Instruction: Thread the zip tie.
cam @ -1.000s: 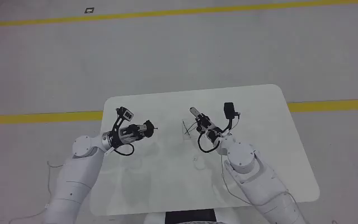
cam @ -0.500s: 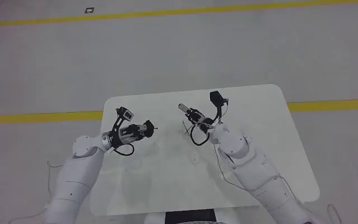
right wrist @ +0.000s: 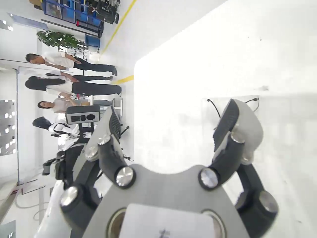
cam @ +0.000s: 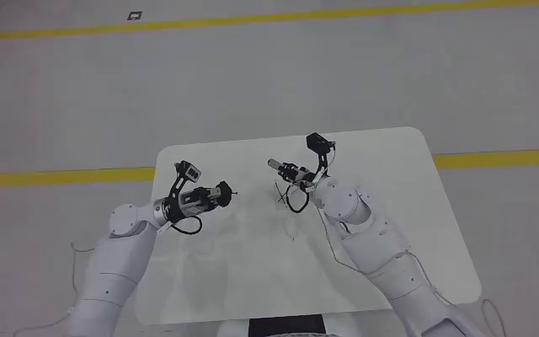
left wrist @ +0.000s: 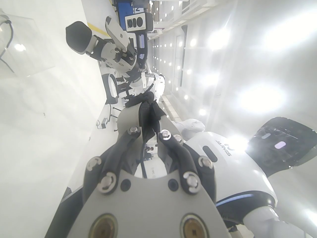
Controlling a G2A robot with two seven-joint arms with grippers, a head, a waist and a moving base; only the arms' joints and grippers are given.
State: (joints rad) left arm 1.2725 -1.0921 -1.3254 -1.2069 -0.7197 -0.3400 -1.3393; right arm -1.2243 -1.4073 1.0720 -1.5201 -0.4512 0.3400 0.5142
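Okay, right gripper [right wrist: 171, 106]: being held wide open, with nothing being gripped. In the top view it's being seen just above the centre of the frame.
Left gripper [left wrist: 147, 105]: fingers being pressed together, at centre-left of the top view. A thin dark strand is being seen between them, but what it is can't be told tbh.
Where the zip tie [cam: 280, 195] is: it's being carried by the clear plate [left wrist: 37, 50] on the table [cam: 404, 211], near the middle of the top view.
Key relation: in the top view the zip tie is being seen just below the right gripper and well to the right of the left gripper. So the right arm is being judged the nearer one, easily.
From the open jaws: in the right wrist view bits of the zip tie are being seen on either side of one finger [right wrist: 229, 120]. It's being judged to lie well below the fingertips, lower down on the plate.
Long axis: the zip tie is being kept bent, not straight. In the top view it's being read as roughly up-down in the frame with a slant, its lines crossing.
Pointing: which end is the head can't be made out.
Next move (guess): a long drop with the jaws turned across the zip tie is probably being called for.
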